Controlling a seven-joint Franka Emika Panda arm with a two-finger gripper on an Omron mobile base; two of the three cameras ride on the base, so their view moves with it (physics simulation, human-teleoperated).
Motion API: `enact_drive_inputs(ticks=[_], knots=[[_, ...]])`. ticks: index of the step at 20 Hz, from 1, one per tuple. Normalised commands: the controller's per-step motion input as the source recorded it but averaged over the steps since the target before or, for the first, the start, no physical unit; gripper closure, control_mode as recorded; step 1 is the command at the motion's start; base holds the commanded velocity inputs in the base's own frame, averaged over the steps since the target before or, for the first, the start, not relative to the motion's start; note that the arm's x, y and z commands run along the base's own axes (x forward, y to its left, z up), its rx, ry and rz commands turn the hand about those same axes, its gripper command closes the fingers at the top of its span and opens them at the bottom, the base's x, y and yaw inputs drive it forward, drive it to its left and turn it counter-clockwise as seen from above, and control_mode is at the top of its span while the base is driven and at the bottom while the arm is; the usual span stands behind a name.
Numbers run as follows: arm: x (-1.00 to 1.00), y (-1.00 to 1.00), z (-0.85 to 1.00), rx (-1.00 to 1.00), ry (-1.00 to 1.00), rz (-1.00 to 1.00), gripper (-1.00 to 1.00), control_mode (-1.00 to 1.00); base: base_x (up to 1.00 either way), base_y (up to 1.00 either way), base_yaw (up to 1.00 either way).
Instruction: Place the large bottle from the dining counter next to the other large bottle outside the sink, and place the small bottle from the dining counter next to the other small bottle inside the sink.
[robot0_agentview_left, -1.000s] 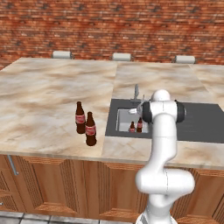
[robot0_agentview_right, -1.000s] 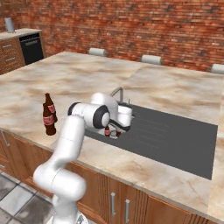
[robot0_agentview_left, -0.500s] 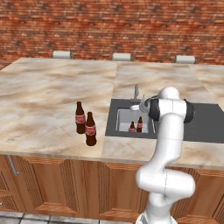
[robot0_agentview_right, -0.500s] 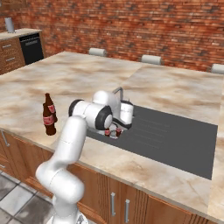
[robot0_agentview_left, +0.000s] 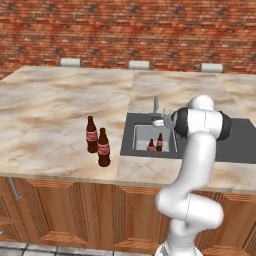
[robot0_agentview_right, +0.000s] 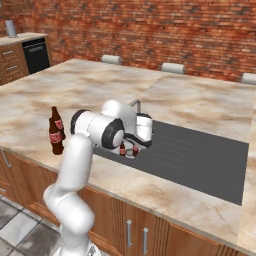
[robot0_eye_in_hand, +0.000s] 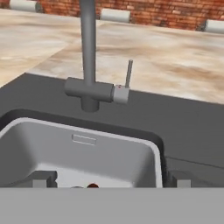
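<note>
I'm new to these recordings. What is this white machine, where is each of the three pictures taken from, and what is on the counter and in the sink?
It is a rendered kitchen. The white machine is a robot arm on a driving base. Two pictures come from cameras on that base, behind the arm to its left and right, so they show one scene from two sides. The third comes from a camera on the hand, looking along the gripper; its jaws stand apart with nothing seen between them, over the sink, facing the faucet.

On the marble counter, left of the sink, stand two large bottles side by side, upright. Inside the basin stand two small bottles, also upright and close together. A red cap peeks up at the bottom of the hand picture. Nothing is held.
</note>
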Motion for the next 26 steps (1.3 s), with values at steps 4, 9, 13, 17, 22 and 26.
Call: enact_drive_inputs(ticks=[4, 9, 13, 17, 22, 26], knots=[[-0.69, 0.00, 0.17, 0.00, 0.00, 0.00, -1.00, -1.00, 0.00, 0.00, 0.00], [-0.71, 0.00, 0.29, 0.00, 0.00, 0.00, -1.00, -1.00, 0.00, 0.00, 0.00], [-0.63, 0.00, 0.26, 0.01, 0.00, 0.00, -1.00, -1.00, 0.00, 0.00, 0.00], [-0.64, 0.00, 0.23, 0.04, 0.00, 0.00, -1.00, -1.00, 0.00, 0.00, 0.00], [-0.63, 0.00, 0.29, 0.06, 0.00, 0.00, -1.00, -1.00, 0.00, 0.00, 0.00], [-0.65, 0.00, 0.38, 0.09, 0.00, 0.00, -1.00, -1.00, 0.00, 0.00, 0.00]])
